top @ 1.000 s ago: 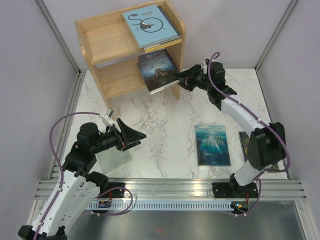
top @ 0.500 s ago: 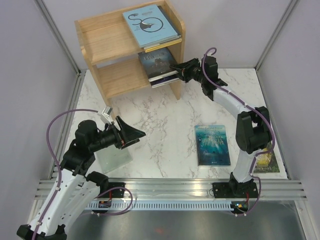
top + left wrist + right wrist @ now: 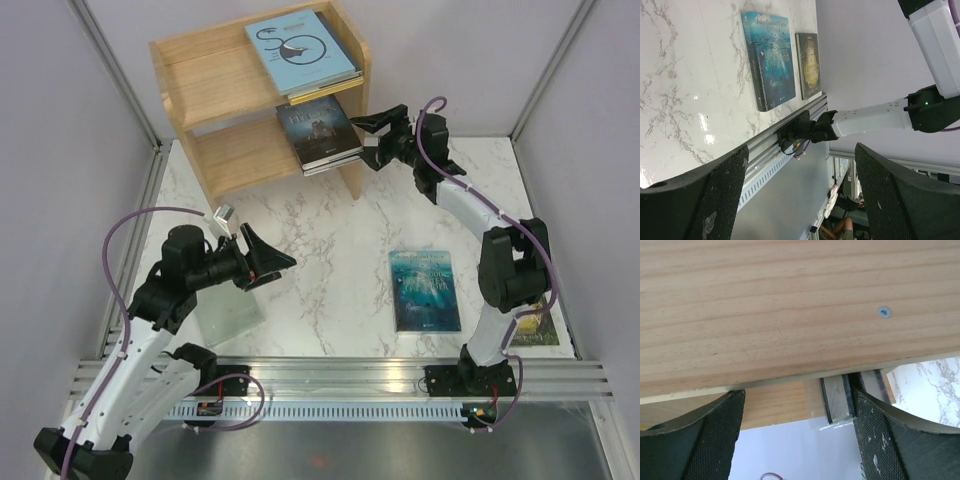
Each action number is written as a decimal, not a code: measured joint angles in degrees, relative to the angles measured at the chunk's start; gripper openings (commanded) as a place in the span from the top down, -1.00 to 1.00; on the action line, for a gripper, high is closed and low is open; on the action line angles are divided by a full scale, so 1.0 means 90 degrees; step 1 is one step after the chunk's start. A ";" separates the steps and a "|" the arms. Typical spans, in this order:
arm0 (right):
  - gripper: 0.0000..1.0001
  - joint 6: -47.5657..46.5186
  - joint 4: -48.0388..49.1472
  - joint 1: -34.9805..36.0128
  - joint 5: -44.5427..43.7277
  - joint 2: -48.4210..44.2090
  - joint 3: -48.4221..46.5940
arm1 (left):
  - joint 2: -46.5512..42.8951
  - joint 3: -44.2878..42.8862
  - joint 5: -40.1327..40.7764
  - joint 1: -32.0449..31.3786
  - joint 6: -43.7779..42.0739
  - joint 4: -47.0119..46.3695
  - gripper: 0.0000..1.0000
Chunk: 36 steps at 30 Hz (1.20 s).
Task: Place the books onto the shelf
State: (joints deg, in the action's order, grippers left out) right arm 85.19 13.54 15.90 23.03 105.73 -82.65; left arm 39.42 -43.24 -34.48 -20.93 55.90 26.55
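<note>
The wooden shelf (image 3: 205, 100) stands at the back. A light blue book (image 3: 300, 50) lies on its top tier over a yellow one (image 3: 328, 91). A dark book (image 3: 318, 130) rests on the lower tier, sticking out at the front. My right gripper (image 3: 368, 140) is open just right of that book, holding nothing; in the right wrist view (image 3: 800, 440) it faces the shelf's side panel (image 3: 790, 310), with book edges (image 3: 837, 400) showing below. A teal book (image 3: 425, 290) and a dark green-gold book (image 3: 532, 325) lie on the table. My left gripper (image 3: 272, 266) hangs open above a pale grey-green book (image 3: 232, 315).
The marble table ends at a metal rail (image 3: 340, 375) along the near edge. Grey walls close in both sides. The left wrist view shows the teal book (image 3: 769, 57), the dark green-gold book (image 3: 809, 65) and the right arm's base (image 3: 810, 130).
My right gripper pushed the dark book into the lower tier, then opened and let it go. The left arm shifted slightly, still open.
</note>
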 measured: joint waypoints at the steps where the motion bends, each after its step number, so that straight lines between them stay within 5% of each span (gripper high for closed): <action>1: -0.77 -0.0002 0.0010 -0.0063 0.0017 -0.0070 0.0080 | 0.0034 0.0000 -0.0002 0.0002 -0.0010 -0.0002 -0.75; 12: -0.92 -0.0772 -0.0940 -0.0843 0.0206 -0.0651 0.0668 | 0.0406 0.0000 -0.0007 0.0015 -0.0226 -0.0024 -0.75; 20: -0.93 -0.3619 -0.4265 -0.1547 -0.0629 -0.1829 0.0930 | 0.1088 0.0316 -0.0075 0.0015 -0.0413 -0.0202 -0.75; 26: -0.94 -0.4915 -0.5610 -0.2448 -0.1608 -0.2795 0.2293 | 0.1557 0.0724 -0.0250 -0.0063 -0.0410 -0.0704 -0.72; 36: -0.94 -0.5285 -0.6064 -0.2409 -0.2108 -0.2800 0.3966 | 0.2572 0.0993 -0.0214 -0.0765 -0.0393 -0.1375 -0.71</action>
State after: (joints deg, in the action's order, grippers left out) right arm 37.63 -41.04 -5.78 4.05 80.53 -46.96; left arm 62.57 -34.30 -36.40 -27.81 52.36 14.17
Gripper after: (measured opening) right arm 0.976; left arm 0.857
